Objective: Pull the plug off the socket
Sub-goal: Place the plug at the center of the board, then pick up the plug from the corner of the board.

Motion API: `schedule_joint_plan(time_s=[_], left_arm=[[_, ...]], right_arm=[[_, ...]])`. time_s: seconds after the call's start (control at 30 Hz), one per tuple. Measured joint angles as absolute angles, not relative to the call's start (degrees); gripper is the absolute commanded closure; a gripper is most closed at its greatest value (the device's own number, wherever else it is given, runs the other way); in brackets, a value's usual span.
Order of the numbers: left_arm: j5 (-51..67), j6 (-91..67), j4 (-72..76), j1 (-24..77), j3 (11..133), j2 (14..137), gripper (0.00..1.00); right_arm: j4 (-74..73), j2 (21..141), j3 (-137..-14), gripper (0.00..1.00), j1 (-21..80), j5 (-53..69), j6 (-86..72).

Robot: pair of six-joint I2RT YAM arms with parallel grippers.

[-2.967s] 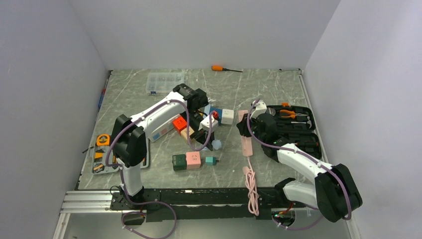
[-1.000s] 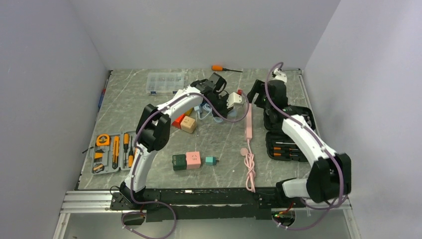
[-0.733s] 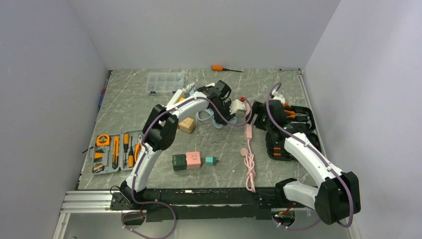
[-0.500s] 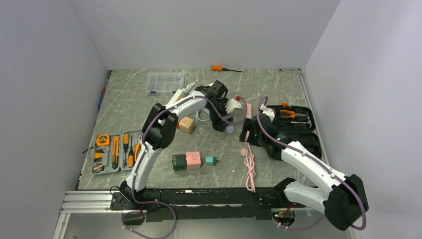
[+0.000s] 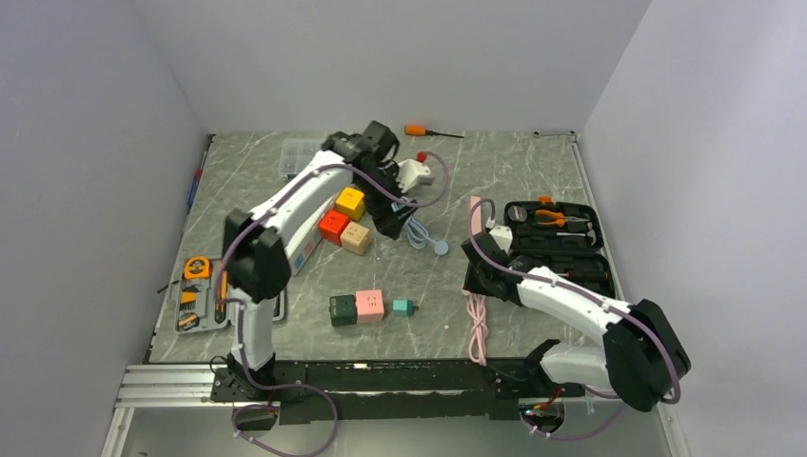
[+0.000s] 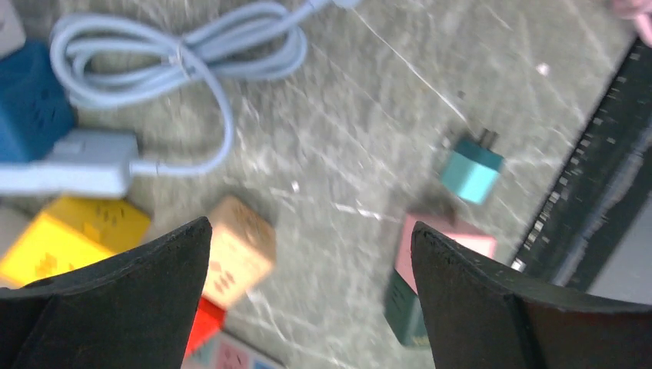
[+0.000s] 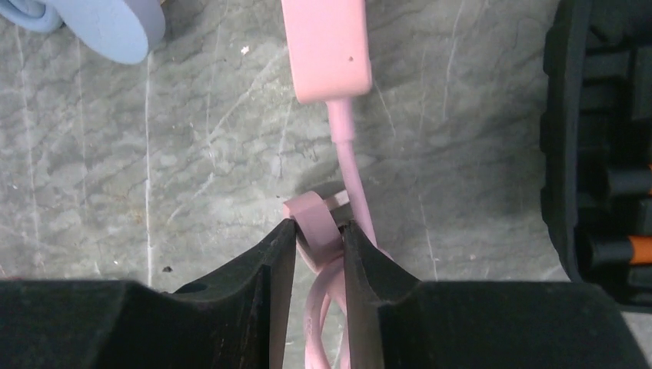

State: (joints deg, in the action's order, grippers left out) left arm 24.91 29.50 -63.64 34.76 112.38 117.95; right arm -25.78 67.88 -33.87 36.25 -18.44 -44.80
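One pink power strip is laid on the table. Its one pink plug is found near the strip's end, beside the cord. The plug is pinched between the fingers of the right gripper. The left gripper is spread wide, with nothing held. Three socket cubes are grouped together: yellow, red and tan. Two more, pink and green, are set touching, with one teal plug just beside.
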Motion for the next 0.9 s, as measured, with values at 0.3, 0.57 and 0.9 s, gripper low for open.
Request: schedule_joint_plan(time_s=[0.3, 0.57, 0.9], left_arm=[[24.29, 26.02, -68.88, 31.44, 98.72, 96.99, 0.01], [20.73, 26.17, -70.98, 27.7, 88.66, 87.07, 0.0], [16.51, 26.33, -71.48, 22.2, 75.61, 73.25, 0.01]], right_arm=[[-22.33, 76.05, -38.15, 0.66, 27.99, -15.46, -39.7], [-26.89, 66.26, -43.44, 0.32, 37.21, -17.63, -36.88], [-26.85, 62.81, -46.11, 0.18, 54.94, -15.46, -31.64]])
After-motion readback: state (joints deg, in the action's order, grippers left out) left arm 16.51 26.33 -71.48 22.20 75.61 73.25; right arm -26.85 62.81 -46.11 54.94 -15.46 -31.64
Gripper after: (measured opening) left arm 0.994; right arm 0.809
